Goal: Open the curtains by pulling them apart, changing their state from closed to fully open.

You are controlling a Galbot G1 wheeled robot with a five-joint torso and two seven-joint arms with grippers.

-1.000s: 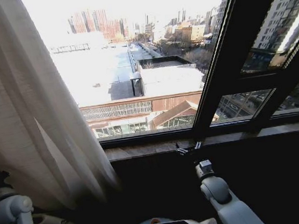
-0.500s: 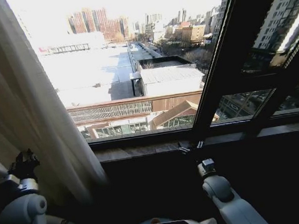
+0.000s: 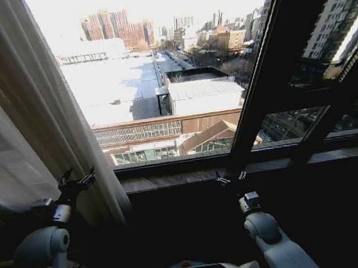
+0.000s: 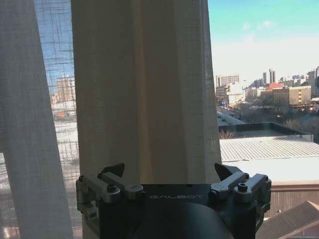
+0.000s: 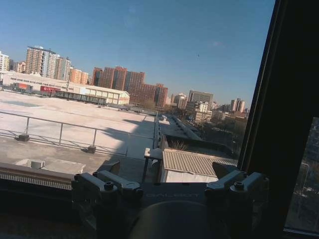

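Left gripper (image 3: 76,182): mine, raised at the lower left of the head view, fingers spread wide with nothing between them. It sits right at the edge of the gathered fabric; in my left wrist view the gripper (image 4: 169,172) points straight at the pleats, both black fingertips apart.

Right gripper (image 3: 230,178): also mine, held low by the window sill (image 3: 184,178), at the foot of the dark window frame (image 3: 270,78). Its fingers are parted and hold nothing; my right wrist view shows the gripper (image 5: 169,169) facing the bare glass.

Curtains (image 3: 28,119): sheer cream fabric bunched along the left side of the window, long vertical pleats falling below my left arm. In the left wrist view the curtains (image 4: 144,89) cover the middle and one side, with a thinner panel letting the buildings show through the weave.

Window frame: a thick dark bar slants down the right side of the head view, with smaller panes beyond it.

City outside: pale flat roofs, red-brown towers far off, clear sky.

Sill: narrow, dark ledge under the glass.
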